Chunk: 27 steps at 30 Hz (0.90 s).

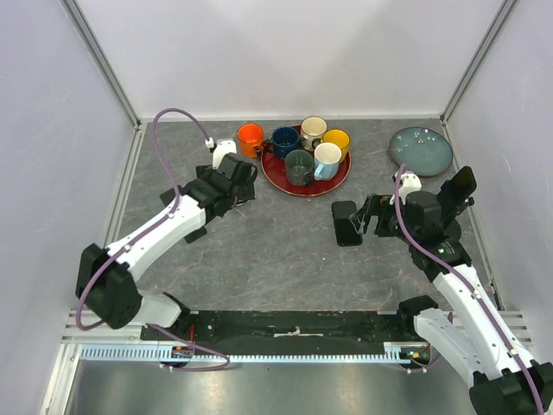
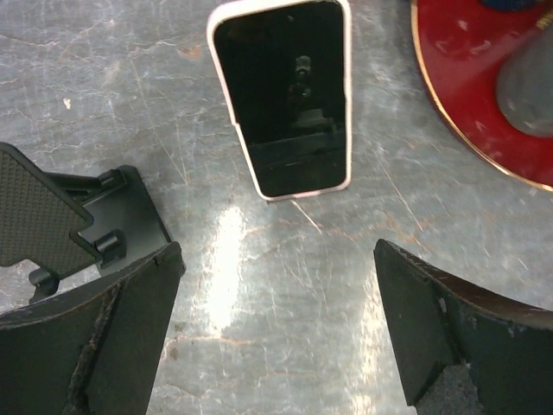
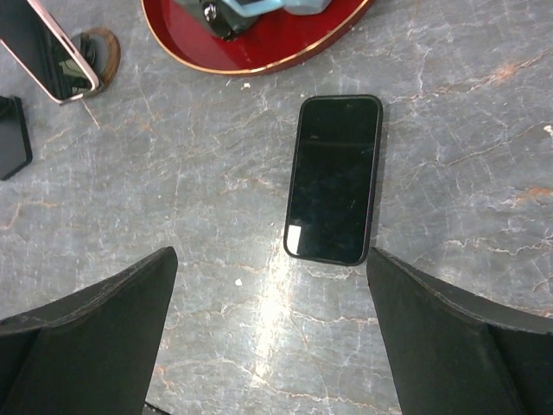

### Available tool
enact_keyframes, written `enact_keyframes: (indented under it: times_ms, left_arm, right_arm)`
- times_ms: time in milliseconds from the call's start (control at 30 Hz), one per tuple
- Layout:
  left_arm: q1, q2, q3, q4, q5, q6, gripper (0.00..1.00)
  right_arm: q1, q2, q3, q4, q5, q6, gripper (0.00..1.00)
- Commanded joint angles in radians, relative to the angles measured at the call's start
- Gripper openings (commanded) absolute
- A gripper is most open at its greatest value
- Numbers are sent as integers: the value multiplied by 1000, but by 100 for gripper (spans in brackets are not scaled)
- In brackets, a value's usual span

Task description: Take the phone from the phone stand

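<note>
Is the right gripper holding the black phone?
No: the right gripper is open, and the black phone lies flat on the table ahead of it, untouched.

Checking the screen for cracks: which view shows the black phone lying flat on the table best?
Right wrist: the black phone sits mid-frame, whole and unobstructed. The top view shows it small and dark. The left wrist view shows only a different, white-edged phone.

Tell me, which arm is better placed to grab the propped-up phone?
Probably left: the left gripper, open, faces the white-rimmed phone closely; the right gripper hangs over a black phone lying flat.
</note>
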Motion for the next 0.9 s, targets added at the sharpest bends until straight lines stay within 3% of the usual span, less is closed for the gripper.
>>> enact_keyframes:
  times_ms: [0, 367, 867]
  left_arm:
    - [47, 85, 73, 77, -76, -88, 100]
    - [130, 228, 121, 236, 4, -90, 100]
    - [166, 334, 197, 246, -2, -56, 100]
  right_arm:
    - [44, -32, -35, 24, 50, -21, 98]
    - [101, -66, -69, 50, 78, -12, 98]
    - [121, -61, -70, 50, 79, -13, 98]
